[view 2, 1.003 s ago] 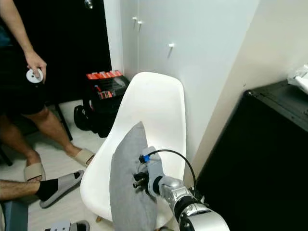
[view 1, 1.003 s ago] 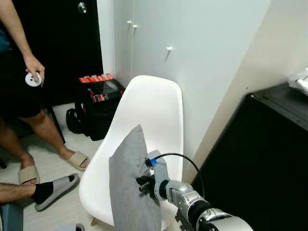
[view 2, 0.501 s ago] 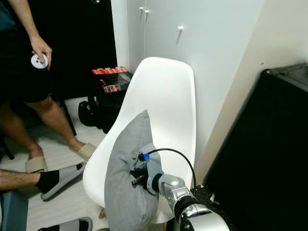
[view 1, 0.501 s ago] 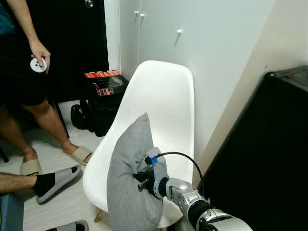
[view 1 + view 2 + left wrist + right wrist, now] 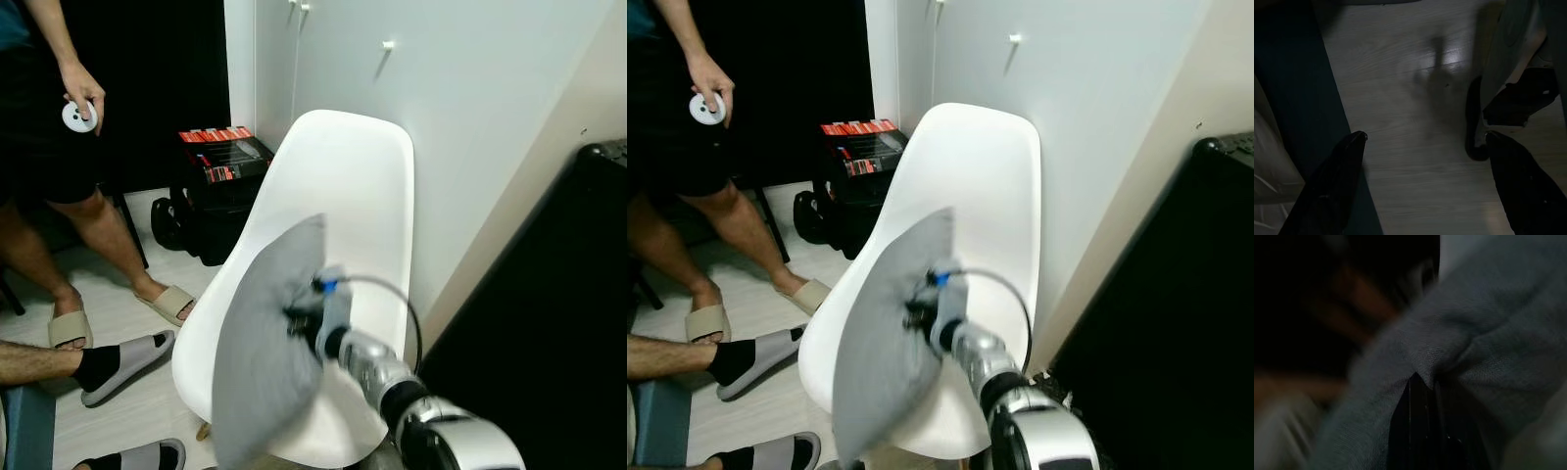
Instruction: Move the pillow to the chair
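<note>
White wall behind white chair point(image 5: 343, 196) — grey pillow point(image 5: 265, 362) upright over its seat, pinched in right tool point(image 5: 299, 318).

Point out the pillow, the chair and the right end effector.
pillow point(image 5: 260, 362): left eye view, middle of its grey face.
chair point(image 5: 358, 186): left eye view, white backrest.
right end effector point(image 5: 299, 318): left eye view, fingertips where they pinch the pillow's edge.

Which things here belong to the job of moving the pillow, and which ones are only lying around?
For the job: pillow, pinched in the right gripper; white chair.

Lying about: black case with red parts, slippers, dark cabinet, a person's hand holding a round white device. Left gripper hangs idle over the floor.
</note>
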